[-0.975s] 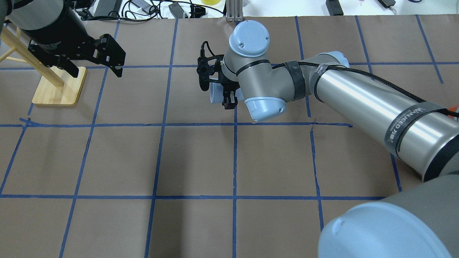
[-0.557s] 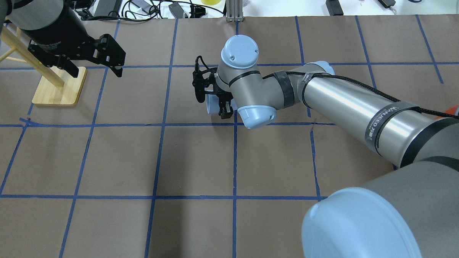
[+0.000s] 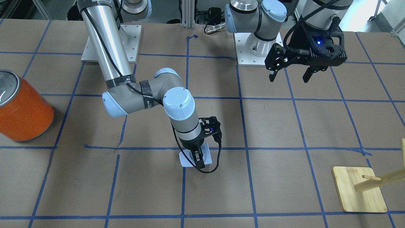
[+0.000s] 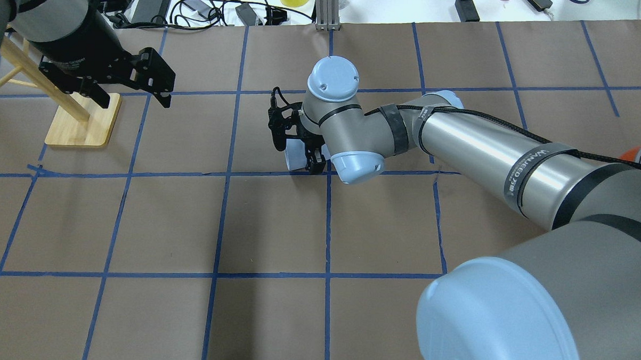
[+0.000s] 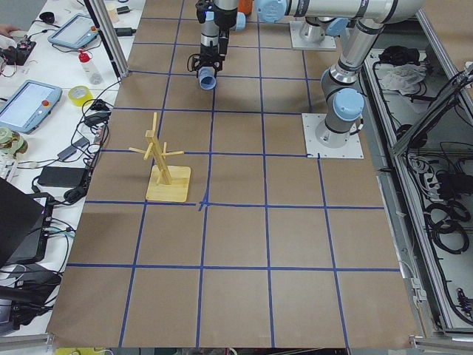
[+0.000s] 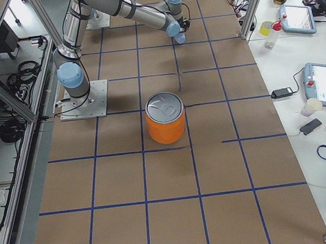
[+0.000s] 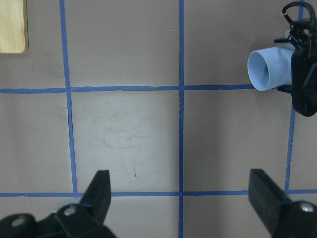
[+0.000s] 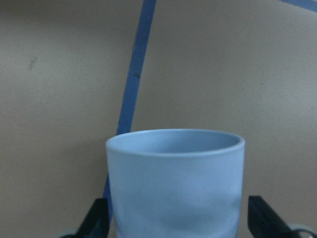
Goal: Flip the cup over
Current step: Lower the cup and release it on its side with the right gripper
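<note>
The cup [image 3: 185, 160] is a small pale blue tumbler, lying on its side on the table near a blue tape crossing. My right gripper [image 3: 198, 161] is opening around the cup, one finger on each side of its wall. In the overhead view the cup [image 4: 293, 159] sticks out of the right gripper [image 4: 298, 153] with its rim toward the left. The right wrist view shows the cup [image 8: 176, 183] between both fingers. The left wrist view shows the cup's open mouth [image 7: 269, 69]. My left gripper [image 4: 135, 100] is open and empty, hovering at the far left.
A wooden peg stand [image 4: 85, 121] stands under the left arm; it also shows in the front view [image 3: 357, 190]. A large orange can [image 3: 22, 110] with a silver top stands on the robot's right side. Cables and chargers lie beyond the table's far edge [image 4: 198, 8].
My right arm has moved toward the robot and down, carrying the cup onto the table and closer to the tape line. The left arm has not moved.
</note>
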Action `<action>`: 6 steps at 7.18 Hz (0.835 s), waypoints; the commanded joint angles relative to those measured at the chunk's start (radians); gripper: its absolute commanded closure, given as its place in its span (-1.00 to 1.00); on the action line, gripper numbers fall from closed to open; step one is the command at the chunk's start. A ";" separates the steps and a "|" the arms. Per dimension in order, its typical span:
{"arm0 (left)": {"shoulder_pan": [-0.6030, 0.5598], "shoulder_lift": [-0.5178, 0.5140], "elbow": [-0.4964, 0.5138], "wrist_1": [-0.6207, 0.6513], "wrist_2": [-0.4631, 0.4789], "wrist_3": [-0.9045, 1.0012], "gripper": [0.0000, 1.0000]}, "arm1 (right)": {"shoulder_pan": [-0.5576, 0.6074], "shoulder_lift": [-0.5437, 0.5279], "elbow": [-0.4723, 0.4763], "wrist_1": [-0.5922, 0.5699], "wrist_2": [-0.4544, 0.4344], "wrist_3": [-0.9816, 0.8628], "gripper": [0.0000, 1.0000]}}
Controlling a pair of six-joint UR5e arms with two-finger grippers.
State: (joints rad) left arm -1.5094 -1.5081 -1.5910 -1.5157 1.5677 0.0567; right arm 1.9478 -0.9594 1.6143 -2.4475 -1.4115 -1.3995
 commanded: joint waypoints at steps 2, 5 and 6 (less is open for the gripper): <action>0.000 0.000 0.000 -0.001 0.000 0.000 -1.00 | -0.004 -0.103 0.010 0.025 -0.026 0.029 -1.00; 0.000 0.000 -0.038 0.003 -0.006 0.000 -1.00 | -0.090 -0.285 0.041 0.215 -0.032 0.222 -1.00; 0.000 -0.004 -0.059 0.009 -0.038 0.009 -1.00 | -0.134 -0.344 0.042 0.249 -0.032 0.253 -1.00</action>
State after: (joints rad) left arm -1.5094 -1.5084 -1.6249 -1.5128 1.5552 0.0591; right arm 1.8650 -1.2269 1.6504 -2.2606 -1.4419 -1.1967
